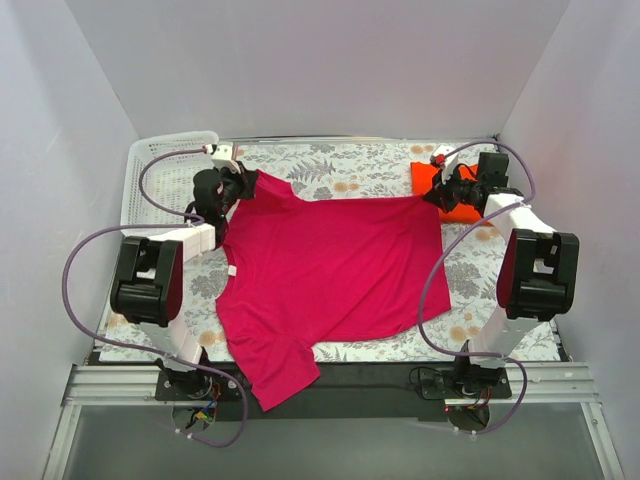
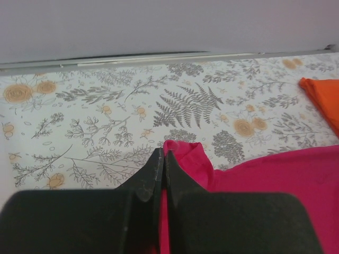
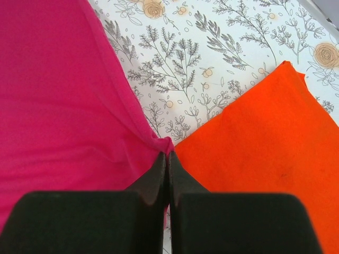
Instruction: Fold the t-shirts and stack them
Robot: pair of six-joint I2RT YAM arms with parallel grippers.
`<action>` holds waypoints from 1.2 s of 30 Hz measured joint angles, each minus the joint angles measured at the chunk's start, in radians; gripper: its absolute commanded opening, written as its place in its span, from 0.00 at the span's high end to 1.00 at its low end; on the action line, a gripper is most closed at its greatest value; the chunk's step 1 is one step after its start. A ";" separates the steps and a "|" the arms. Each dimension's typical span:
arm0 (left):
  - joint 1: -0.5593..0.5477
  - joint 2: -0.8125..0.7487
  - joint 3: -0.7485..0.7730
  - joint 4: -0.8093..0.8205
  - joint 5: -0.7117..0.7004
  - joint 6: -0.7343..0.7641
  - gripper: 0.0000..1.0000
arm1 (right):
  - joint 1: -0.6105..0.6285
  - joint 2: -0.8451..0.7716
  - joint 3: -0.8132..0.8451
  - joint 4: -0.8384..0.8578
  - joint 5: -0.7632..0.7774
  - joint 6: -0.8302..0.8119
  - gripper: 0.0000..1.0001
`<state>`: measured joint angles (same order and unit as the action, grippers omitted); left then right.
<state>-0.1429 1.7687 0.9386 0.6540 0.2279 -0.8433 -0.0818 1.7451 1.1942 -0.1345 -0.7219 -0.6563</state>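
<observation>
At the table's [image 1: 350, 160] near edge, one sleeve of the magenta t-shirt [image 1: 330, 270] droops over the rim onto the dark rail. The far edge of the soft cloth is held up off the table, and the rest lies mid-table on the floral cover. The left gripper [image 2: 161, 154] is clenched on its far sleeve and the right gripper [image 3: 167, 154] on its far hem corner. The right arm partly hides the folded orange t-shirt [image 3: 265, 137] at the far right corner. A white perforated basket [image 1: 160, 160] sits at the far left corner.
</observation>
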 measured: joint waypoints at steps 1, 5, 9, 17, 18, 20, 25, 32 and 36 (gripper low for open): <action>0.000 -0.026 -0.017 0.013 0.006 0.005 1.00 | 0.000 -0.010 -0.006 -0.001 -0.001 -0.004 0.99; 0.000 -0.125 -0.079 0.043 0.031 0.019 1.00 | 0.000 -0.023 -0.021 -0.006 -0.008 -0.021 0.99; 0.000 -0.172 -0.122 0.056 0.048 0.020 1.00 | 0.000 -0.022 -0.026 -0.029 -0.007 -0.034 0.99; 0.000 -0.199 -0.199 0.044 0.064 0.016 1.00 | 0.000 0.004 -0.025 -0.061 0.002 -0.071 0.99; 0.000 -0.203 -0.199 0.041 0.065 0.016 1.00 | 0.000 0.011 -0.024 -0.068 0.007 -0.080 0.99; 0.000 -0.214 -0.200 0.037 0.069 0.016 1.00 | 0.000 0.031 -0.014 -0.084 0.016 -0.098 0.99; 0.000 -0.266 -0.211 0.033 0.080 0.016 1.00 | 0.000 0.099 0.051 -0.103 0.033 -0.135 0.99; 0.000 -0.327 -0.248 0.008 0.091 0.021 1.00 | 0.005 0.151 0.113 -0.090 0.042 -0.164 0.99; 0.000 -0.338 -0.260 -0.006 0.091 0.025 1.00 | 0.006 0.164 0.114 -0.066 0.045 -0.189 0.99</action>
<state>-0.1432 1.4303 0.6788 0.6479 0.3187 -0.8181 -0.0757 1.9087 1.3087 -0.2005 -0.6773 -0.8455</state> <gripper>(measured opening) 0.019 0.020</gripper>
